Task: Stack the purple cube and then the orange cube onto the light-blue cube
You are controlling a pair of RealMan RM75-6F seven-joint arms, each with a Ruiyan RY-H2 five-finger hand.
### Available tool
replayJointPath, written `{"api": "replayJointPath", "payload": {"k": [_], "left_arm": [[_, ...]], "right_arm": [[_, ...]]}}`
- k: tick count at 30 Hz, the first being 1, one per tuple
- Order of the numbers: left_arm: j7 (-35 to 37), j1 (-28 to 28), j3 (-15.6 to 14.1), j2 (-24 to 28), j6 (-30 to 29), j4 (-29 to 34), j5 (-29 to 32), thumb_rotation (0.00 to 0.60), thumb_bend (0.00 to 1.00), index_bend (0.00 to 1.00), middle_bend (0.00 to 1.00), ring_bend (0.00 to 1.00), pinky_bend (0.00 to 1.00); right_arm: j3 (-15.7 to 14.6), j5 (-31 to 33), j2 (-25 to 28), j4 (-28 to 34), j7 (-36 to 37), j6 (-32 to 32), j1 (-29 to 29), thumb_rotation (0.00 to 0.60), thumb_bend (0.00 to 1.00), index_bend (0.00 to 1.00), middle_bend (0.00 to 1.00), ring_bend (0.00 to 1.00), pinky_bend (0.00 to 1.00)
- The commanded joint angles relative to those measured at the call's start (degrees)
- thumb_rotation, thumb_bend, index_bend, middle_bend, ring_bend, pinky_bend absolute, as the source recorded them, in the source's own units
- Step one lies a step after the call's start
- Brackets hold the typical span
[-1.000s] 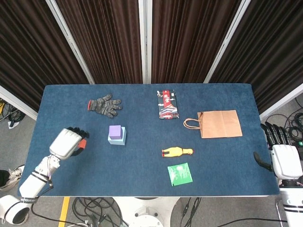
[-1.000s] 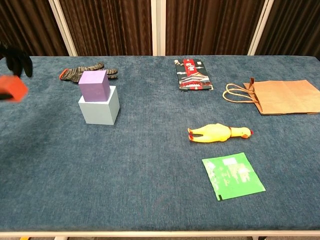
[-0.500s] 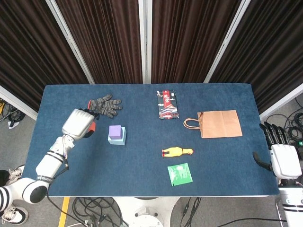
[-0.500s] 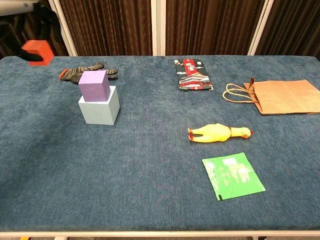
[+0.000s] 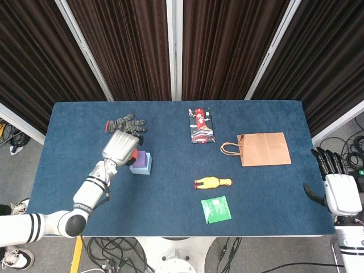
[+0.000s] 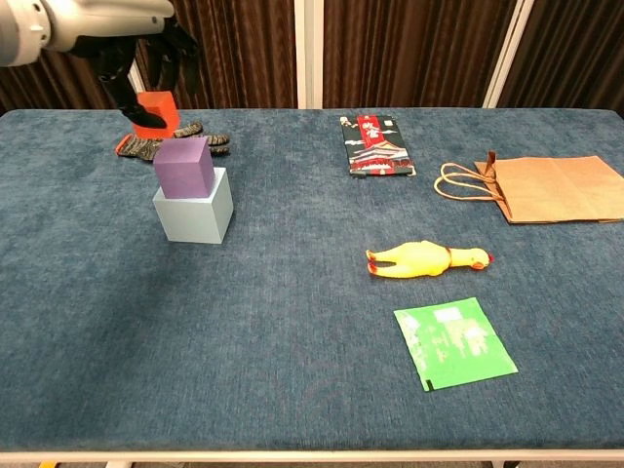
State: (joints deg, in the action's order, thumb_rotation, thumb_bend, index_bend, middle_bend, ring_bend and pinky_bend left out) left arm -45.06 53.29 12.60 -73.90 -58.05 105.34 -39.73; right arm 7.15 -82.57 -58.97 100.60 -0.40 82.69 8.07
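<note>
Two hands are on record. Left hand (image 6: 146, 49): raised above the blue cloth surface (image 6: 292, 380), fingers clamped on the orange cube (image 6: 156, 109), which hangs in the air just up and to the left of the purple cube (image 6: 183, 167) in the chest view (not touching it there). In the head view the same hand is beside the stack, with a sliver of orange showing at its edge.

Purple cube: sits on top of the light-blue cube (image 6: 195, 216), set slightly askew to it. Light-blue cube: rests on the surface in the left half, just in front of a grey knitted work glove (image 5: 126, 126) with a red cuff, which lies flat.

Right hand (image 5: 340, 190): at the far right edge of the surface, seen in the head view only, fingers apart and pointing away from the robot, holding nothing.

Other items, all lying flat: a red-and-black printed packet (image 6: 376, 144) near the back centre; a brown paper bag (image 6: 554, 187) with twisted handles to its right; a yellow rubber chicken (image 6: 429, 259) toward the middle right; a green sachet (image 6: 453, 343) just in front of the chicken (apart from it).
</note>
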Motion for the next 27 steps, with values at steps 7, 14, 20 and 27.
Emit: {"api": "replayJointPath", "payload": {"k": [7, 14, 20, 27], "left_arm": [[-0.16, 1.55, -0.91, -2.87, -3.53, -0.14, 1.15, 0.6, 0.29, 0.45, 0.62, 0.44, 0.54], [1.71, 1.47, -2.45, -4.13, -3.14, -1.84, -0.86, 0.6, 0.29, 0.45, 0.63, 0.45, 0.55], [2.55, 1.8, -2.89, -4.9, -3.12, -3.18, -1.92, 0.6, 0.29, 0.45, 0.63, 0.45, 0.55], [3.4, 1.95, -3.3, -5.58, -2.7, -4.71, -1.64, 0.6, 0.29, 0.45, 0.63, 0.45, 0.55]], "right_arm": [[0.01, 0.05, 0.0, -0.1, 0.1, 0.01, -0.01, 0.6, 0.23, 0.07, 0.04, 0.0, 0.0], [0.05, 0.17, 0.03, -0.05, -0.05, -0.09, 0.05, 0.6, 0.23, 0.07, 0.04, 0.0, 0.0], [0.09, 0.56, 0.14, 0.06, -0.21, -0.41, 0.14, 0.6, 0.23, 0.07, 0.04, 0.0, 0.0], [0.09, 1.07, 0.08, 0.04, -0.64, -0.77, 0.22, 0.6, 0.23, 0.07, 0.04, 0.0, 0.0]]}}
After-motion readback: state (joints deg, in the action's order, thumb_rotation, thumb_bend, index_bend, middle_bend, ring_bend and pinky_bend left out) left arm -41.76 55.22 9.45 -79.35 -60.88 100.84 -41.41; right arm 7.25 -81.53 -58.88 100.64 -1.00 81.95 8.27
